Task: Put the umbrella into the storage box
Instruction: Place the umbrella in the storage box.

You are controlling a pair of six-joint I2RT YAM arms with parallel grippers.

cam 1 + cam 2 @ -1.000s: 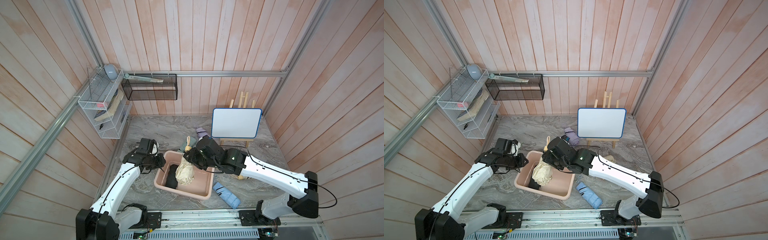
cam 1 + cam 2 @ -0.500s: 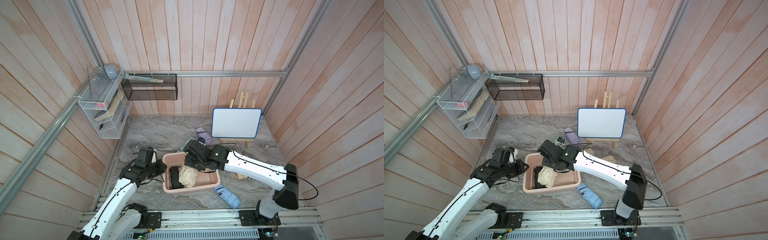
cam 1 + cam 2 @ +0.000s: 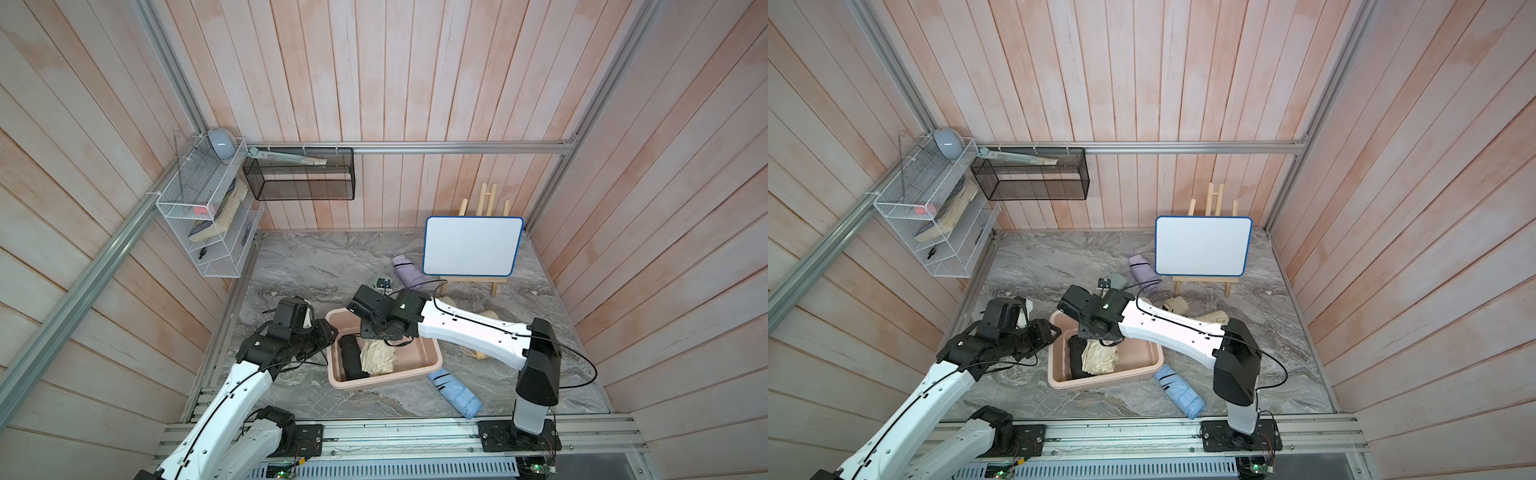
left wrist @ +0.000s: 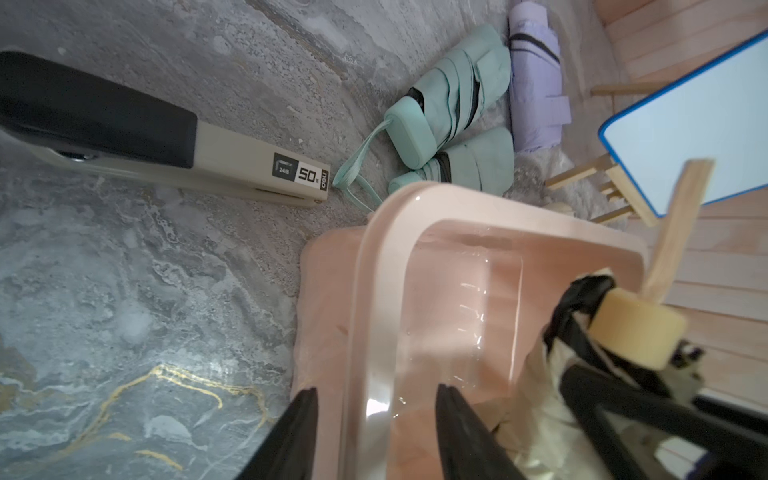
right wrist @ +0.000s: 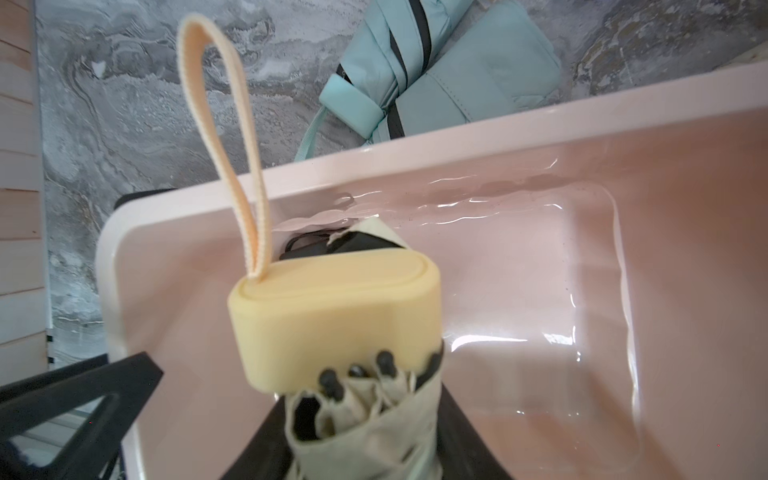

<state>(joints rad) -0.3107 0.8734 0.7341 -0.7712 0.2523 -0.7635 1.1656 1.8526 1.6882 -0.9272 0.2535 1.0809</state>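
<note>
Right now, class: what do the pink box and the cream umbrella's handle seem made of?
Pink box: probably glossy plastic; its smooth walls show bright reflections. Cream umbrella's handle: likely matte moulded plastic, with rounded edges and a seam line.

Pinkish wooden planks (image 3: 374,75) are lining the walls; a grey marbled floor (image 3: 316,262) is lying below; an aluminium rail (image 3: 457,147) is running along the back wall; a white wire rack (image 3: 216,266) and a black mesh basket (image 3: 307,189) are hanging near the corner; a whiteboard (image 3: 471,245) is leaning on a wooden easel (image 3: 486,197).
</note>
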